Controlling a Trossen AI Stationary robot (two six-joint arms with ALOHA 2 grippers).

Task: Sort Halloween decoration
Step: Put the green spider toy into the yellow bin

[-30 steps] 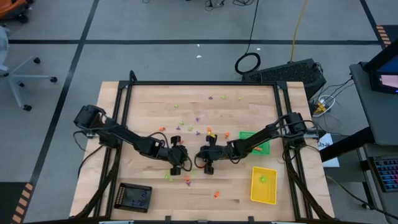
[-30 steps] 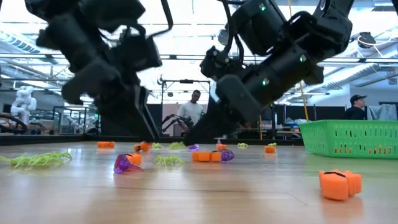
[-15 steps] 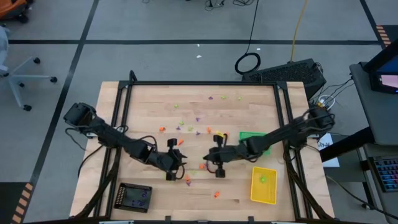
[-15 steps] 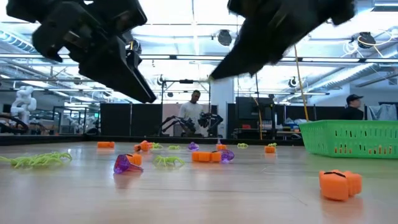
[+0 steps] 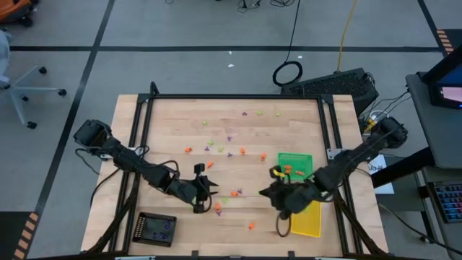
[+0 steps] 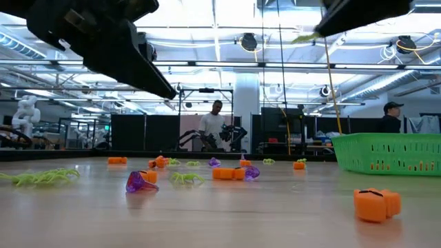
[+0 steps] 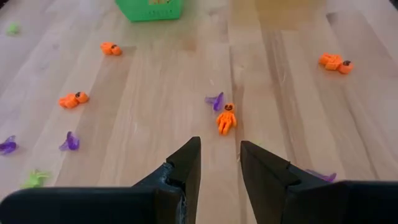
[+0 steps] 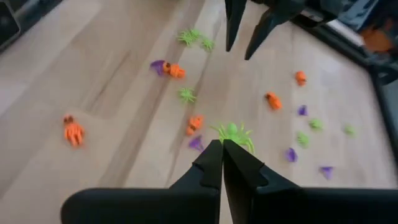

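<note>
The Halloween decoration (image 5: 225, 150) lies scattered on the wooden table: tiny orange, purple and lime green trinkets. My right gripper (image 5: 271, 193) hangs high over the table's near right part, beside the yellow tray (image 5: 306, 215), shut on a lime green spider (image 8: 233, 132). My left gripper (image 7: 221, 163) hovers open over the table's near middle with nothing between its fingers. An orange figure (image 7: 226, 118) and a purple piece (image 7: 215, 101) lie on the wood just beyond its fingertips. My right gripper pinches the lime green spider between its two shut fingers, at their free ends; the body (image 8: 236, 130) and legs stick out past the fingertips. The fingers slant downward. The spider (image 6: 305, 38) is lifted clear, high above the table.
A green basket tray (image 5: 294, 165) stands at the right with orange pieces in it, and a black tray (image 5: 157, 228) sits at the near left. A black frame (image 5: 144, 108) borders the table. People stand in the room behind (image 6: 212, 127).
My right gripper has risen from the table's middle and swung toward the near right, beside the yellow tray, rolling as it went; the green spider has gone up with it, clear of the wood. My left gripper has lifted a little and drawn toward the near edge.
</note>
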